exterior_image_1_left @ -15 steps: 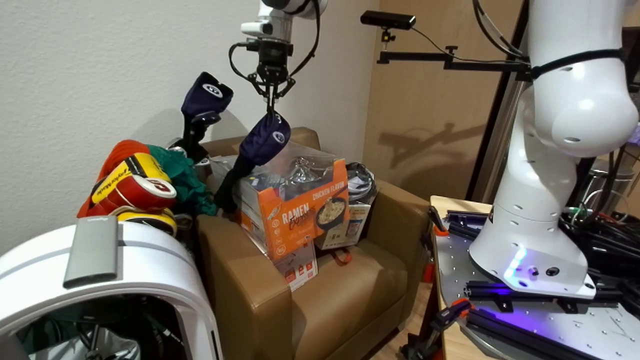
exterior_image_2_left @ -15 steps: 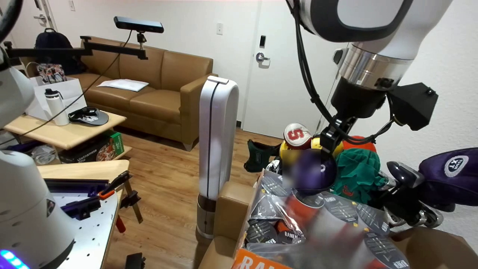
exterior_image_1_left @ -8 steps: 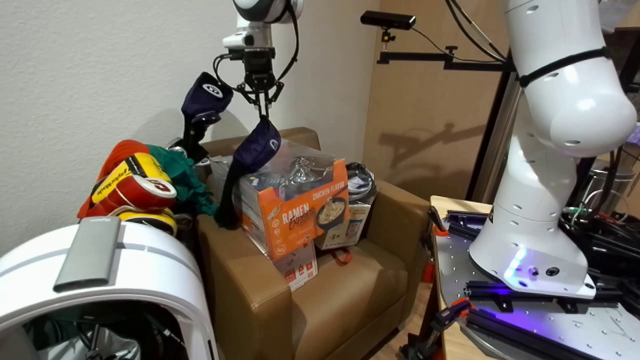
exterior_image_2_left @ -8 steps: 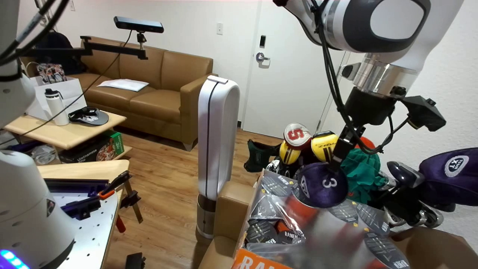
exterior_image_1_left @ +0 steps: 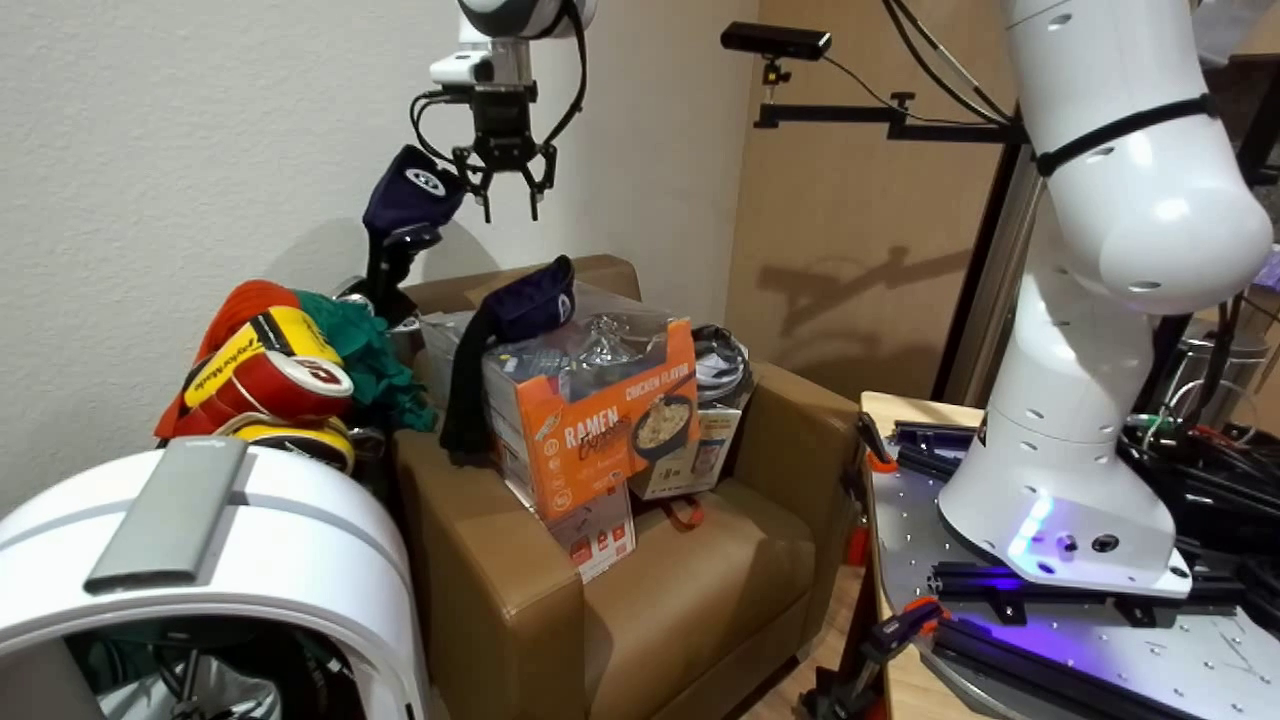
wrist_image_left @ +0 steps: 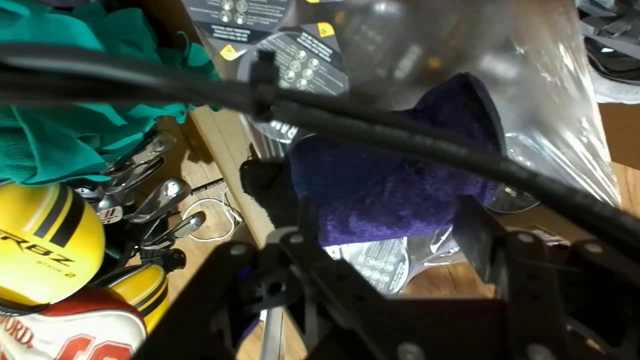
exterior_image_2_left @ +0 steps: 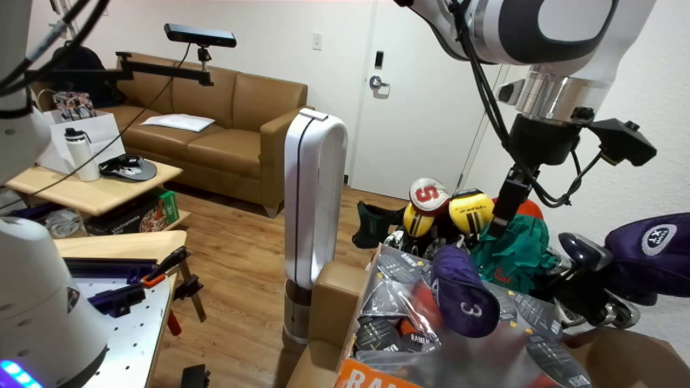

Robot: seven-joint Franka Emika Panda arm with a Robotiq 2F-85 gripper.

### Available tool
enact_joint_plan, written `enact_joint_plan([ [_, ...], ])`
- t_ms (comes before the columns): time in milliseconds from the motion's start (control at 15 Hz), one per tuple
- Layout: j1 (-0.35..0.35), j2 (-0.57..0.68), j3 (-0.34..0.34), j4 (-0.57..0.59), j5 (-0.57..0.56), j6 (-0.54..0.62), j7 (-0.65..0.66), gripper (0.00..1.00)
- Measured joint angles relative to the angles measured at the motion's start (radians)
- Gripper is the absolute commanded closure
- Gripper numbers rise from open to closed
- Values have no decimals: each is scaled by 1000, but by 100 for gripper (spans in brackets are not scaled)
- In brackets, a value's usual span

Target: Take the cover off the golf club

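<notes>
Cover (exterior_image_1_left: 527,306) lies on the box (exterior_image_1_left: 592,440), which seemingly props it, its limp sleeve (exterior_image_1_left: 467,388) drooping past the edge, since the pincer (exterior_image_1_left: 511,217) overhead gapes empty.

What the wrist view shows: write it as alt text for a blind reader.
The robot's hand, open above a navy-purple fabric headcover, with clear plastic wrap beneath. A black cable crosses in front; green cloth, metal club heads and yellow headcovers are at left.

Navy headcovers (exterior_image_2_left: 461,288) numbered two; yellow headcovers (exterior_image_2_left: 470,209) numbered two. One red-and-white headcover (exterior_image_2_left: 429,197), one gripper (exterior_image_1_left: 511,218), one armchair (exterior_image_1_left: 495,530) and one sofa (exterior_image_2_left: 265,103) were present. Iron heads (wrist_image_left: 166,196) numbered at least four; overlap obscured the total.
</notes>
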Motion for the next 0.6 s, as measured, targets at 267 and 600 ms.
enact_joint_plan([
  [267,1,0,44,8,0,50,-17,0],
  [600,-2,3,93,6,6,2,-148,0],
])
